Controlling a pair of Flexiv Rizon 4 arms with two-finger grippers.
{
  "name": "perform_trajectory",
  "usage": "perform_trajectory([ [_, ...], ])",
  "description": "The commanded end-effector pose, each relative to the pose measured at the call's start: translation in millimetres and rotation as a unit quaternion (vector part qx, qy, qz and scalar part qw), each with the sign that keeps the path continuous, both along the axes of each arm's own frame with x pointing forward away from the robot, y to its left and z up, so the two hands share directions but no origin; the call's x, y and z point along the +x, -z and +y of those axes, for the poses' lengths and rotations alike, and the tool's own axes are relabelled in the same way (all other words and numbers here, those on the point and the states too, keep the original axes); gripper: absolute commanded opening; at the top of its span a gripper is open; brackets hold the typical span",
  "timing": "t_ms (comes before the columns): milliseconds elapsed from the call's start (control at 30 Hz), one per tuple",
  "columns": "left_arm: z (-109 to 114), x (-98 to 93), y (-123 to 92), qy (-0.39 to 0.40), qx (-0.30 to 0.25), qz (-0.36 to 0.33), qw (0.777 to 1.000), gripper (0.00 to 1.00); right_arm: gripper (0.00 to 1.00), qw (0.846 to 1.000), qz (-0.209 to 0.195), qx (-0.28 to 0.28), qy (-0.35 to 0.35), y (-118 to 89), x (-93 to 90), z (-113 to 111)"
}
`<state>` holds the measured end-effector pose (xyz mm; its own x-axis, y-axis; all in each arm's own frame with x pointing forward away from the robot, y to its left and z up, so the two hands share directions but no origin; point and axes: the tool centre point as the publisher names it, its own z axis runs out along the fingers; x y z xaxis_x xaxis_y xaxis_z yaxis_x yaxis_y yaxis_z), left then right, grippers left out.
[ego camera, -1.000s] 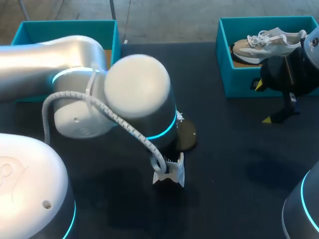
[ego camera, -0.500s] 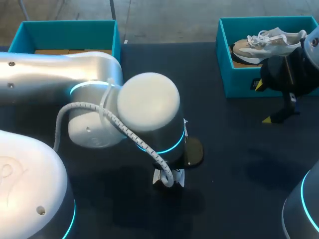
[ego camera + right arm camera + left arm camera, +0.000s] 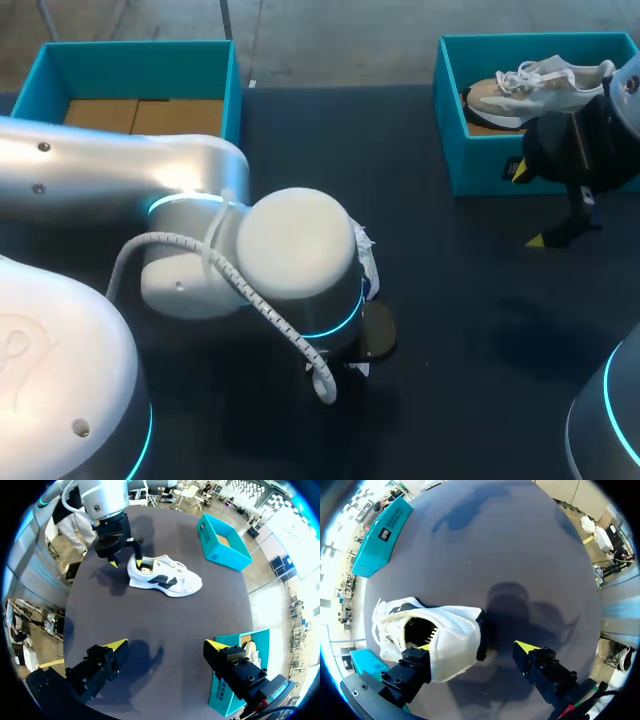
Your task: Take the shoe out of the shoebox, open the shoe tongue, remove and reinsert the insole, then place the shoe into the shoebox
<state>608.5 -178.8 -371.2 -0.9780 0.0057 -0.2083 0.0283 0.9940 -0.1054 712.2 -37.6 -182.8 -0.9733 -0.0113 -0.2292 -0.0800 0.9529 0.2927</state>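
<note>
White shoe, black side marks; teal shoebox, brown floor; black table; silver left arm, cyan ring.

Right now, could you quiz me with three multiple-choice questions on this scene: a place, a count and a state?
1. Where is the white shoe with dark stripes? A on a chair; B on the floor; C on the table.
2. How many teal shoeboxes are there? A two; B one; C three.
3. The right gripper is: A shut on the shoe; B open, holding nothing; C shut on an insole.
Answers: C, it lies on its sole on the dark tabletop; A, one stands at each far corner; B, its fingers stand apart over bare table.
</note>
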Motion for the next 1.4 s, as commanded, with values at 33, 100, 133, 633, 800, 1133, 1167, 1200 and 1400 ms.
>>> perform_trajectory([
  [33, 2.1, 5.9, 14.5, -0.004, 0.0, 0.0, 1.0, 0.88, 1.0, 1.0, 0.001, -0.001, 0.0, 1.1, 1.6, 1.3],
  [100, 2.3, 8.2, 17.5, -0.004, 0.004, -0.001, 1.0, 0.88, 1.0, 1.0, 0.001, -0.001, 0.0, 1.1, 1.6, 1.3],
  [133, 2.5, 9.0, 18.8, -0.004, 0.002, 0.002, 1.0, 0.85, 1.0, 1.0, 0.001, -0.001, 0.0, 1.1, 1.6, 1.3],
  [633, 1.6, 6.4, 24.3, -0.003, 0.005, 0.023, 1.0, 0.0, 1.0, 1.0, 0.001, -0.001, 0.0, 1.1, 1.6, 1.3],
  [800, 7.7, 5.1, 13.0, -0.005, 0.003, 0.028, 1.0, 0.0, 1.0, 1.0, 0.001, -0.001, 0.0, 1.1, 1.6, 1.3],
  [1133, 18.8, 7.6, -29.0, 0.014, -0.009, 0.034, 0.999, 0.0, 1.0, 1.0, 0.001, -0.001, 0.0, 1.1, 1.6, 1.3],
  [1167, 19.8, 7.9, -33.6, 0.017, -0.011, 0.037, 0.999, 0.0, 1.0, 1.0, 0.001, -0.001, 0.0, 1.1, 1.6, 1.3],
  [1200, 20.6, 8.0, -37.9, 0.019, -0.011, 0.037, 0.999, 0.0, 1.0, 1.0, 0.001, -0.001, 0.0, 1.1, 1.6, 1.3],
  [1400, 25.6, 7.2, -65.0, 0.042, -0.024, 0.054, 0.997, 0.0, 1.0, 1.0, 0.001, -0.001, 0.0, 1.1, 1.6, 1.3],
])
